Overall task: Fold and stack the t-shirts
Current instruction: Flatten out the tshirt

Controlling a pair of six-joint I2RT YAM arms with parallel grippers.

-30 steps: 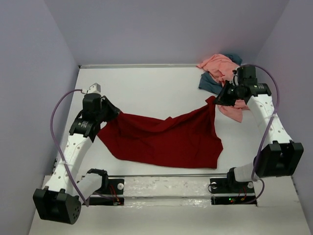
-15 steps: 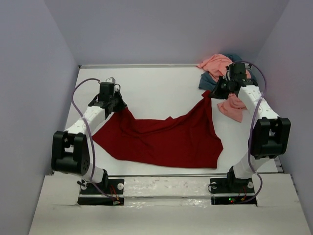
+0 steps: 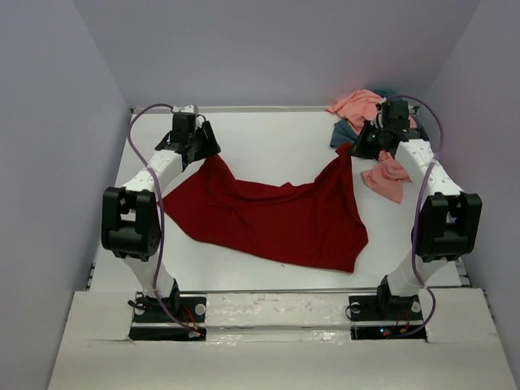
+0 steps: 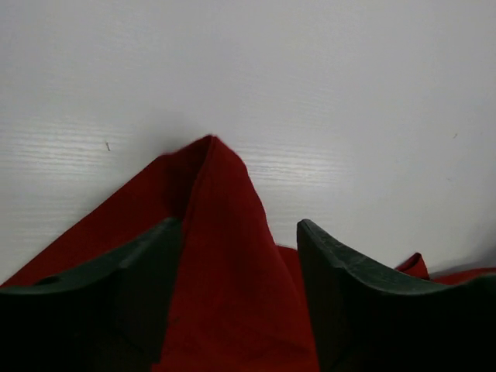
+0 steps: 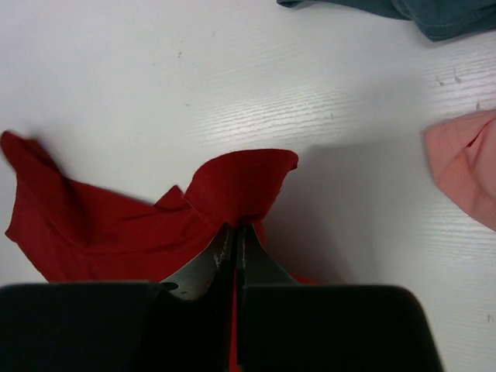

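1. Nearest the arm bases: the near edge of the dark red t-shirt (image 3: pixel 276 219) lies on the desk (image 3: pixel 268 134), with one corner reaching toward the right base. It is creased and no fold has been made.
2. Mid desk: the shirt body spreads left to right, and its far edge sags between the two claws. Judgement: the cloth is thin, limp and light. It will drape and bunch and will not hold a line by itself. Best taken at two corners at once and kept taut, each pinch on a doubled bit of edge so the fabric does not slide out.
3. Far left corner: left claw (image 3: pixel 197 145). Its fingers are spread, and the red corner stands peaked in the gap between them. From the wrist view, neither pad seems to press it.
4. Far right corner: right claw (image 3: pixel 367 149). Its fingers are pressed together, pinching a small tuck of the red cloth. A shadow beneath suggests this corner is raised well up.
5. Farthest, right rear: the salmon pink t-shirt (image 3: pixel 361 106) and the slate blue-grey t-shirt (image 3: pixel 345 136) lie crumpled in one heap just beside the right claw. Both are unfolded.
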